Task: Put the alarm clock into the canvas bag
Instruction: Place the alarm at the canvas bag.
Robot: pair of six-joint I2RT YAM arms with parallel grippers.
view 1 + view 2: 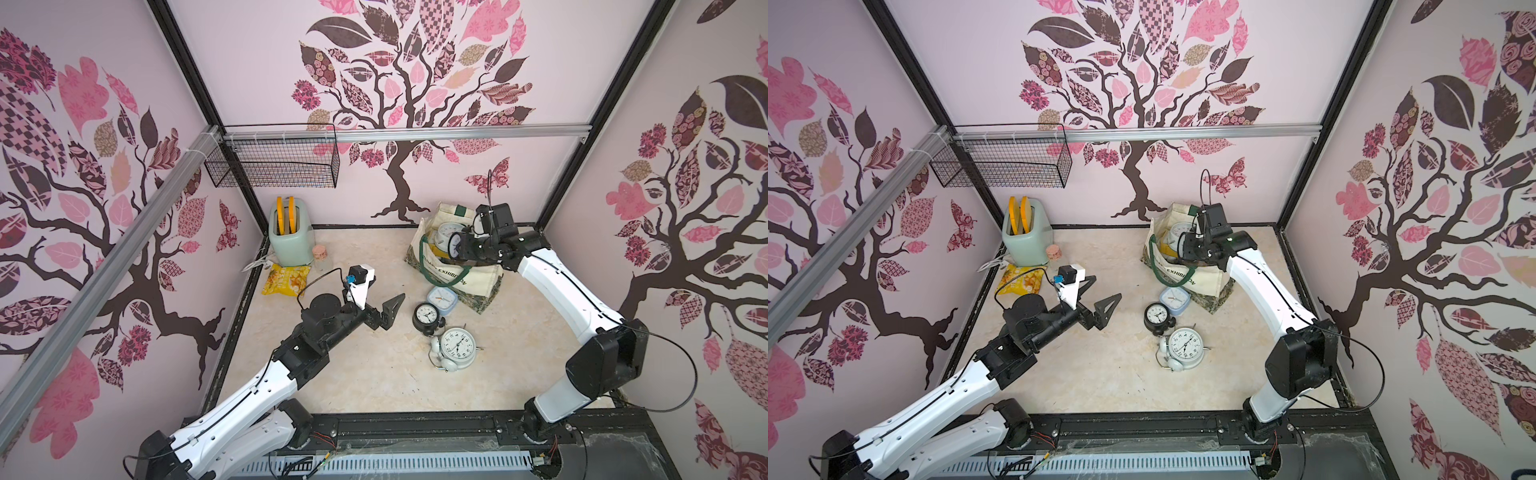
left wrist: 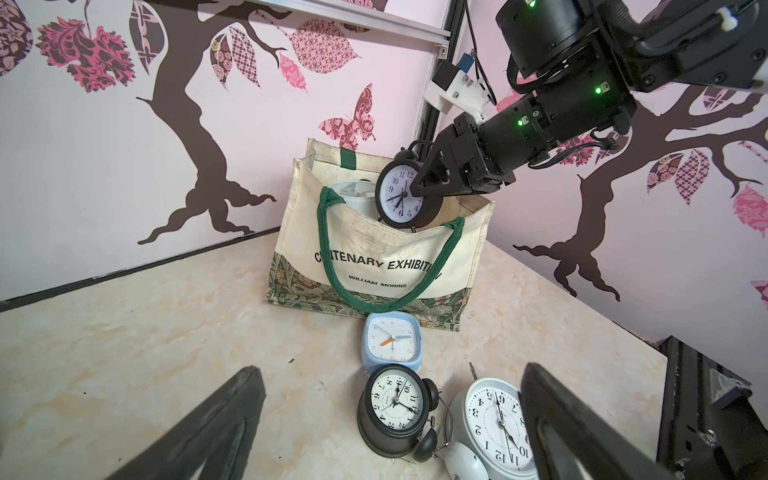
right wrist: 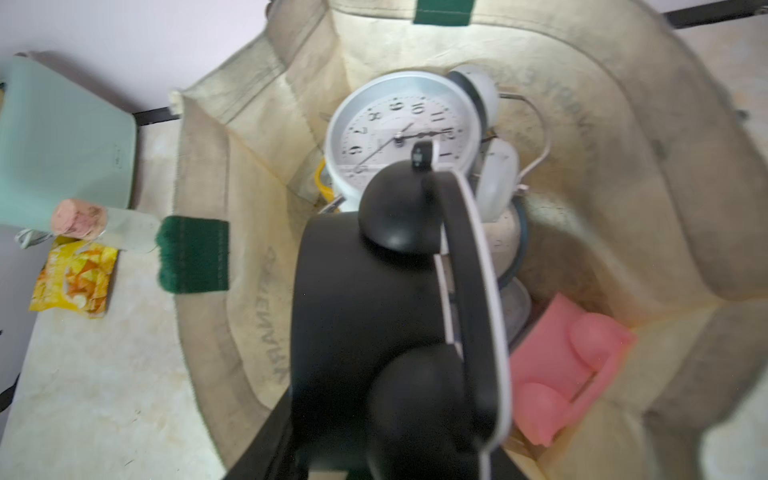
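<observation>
Over on the right arm, the right pincer (image 2: 422, 185) is clamped on the round black twin-bell alarm clock (image 2: 399, 197), one finger laid across the white dial and the other out of sight behind the case. The clock rides nearly upright, tipped just a touch. Its bells and carry loop are on top, and the six and the little feet are at the bottom. The dial stands vertical and looks away from the right arm, out across the bench (image 1: 365, 374) toward the left arm. So the short front-to-back axis of the clock runs level, along the line between the two fingers.

Directly beneath that pincer gapes the open mouth of the cream canvas bag with dark green strap handles (image 2: 374, 245). The bag stands upright, lettered side out, with its near handle drooping down the front. The clock's feet hang at about rim level. Whether they have passed below the rim cannot be told.

Down inside the bag, just beyond the held clock in the right wrist view, lies a white twin-bell clock (image 3: 395, 124) with a pink moulded piece (image 3: 569, 361) beside it.

The left pincer (image 1: 387, 289) hovers over the bench with its jaws spread wide and nothing between them. Ahead of it lie a pale blue square clock (image 2: 392, 343), a second black twin-bell clock (image 2: 395, 409) and a large white twin-bell clock (image 1: 455, 347). The three are bunched close between this pincer and the bag.
</observation>
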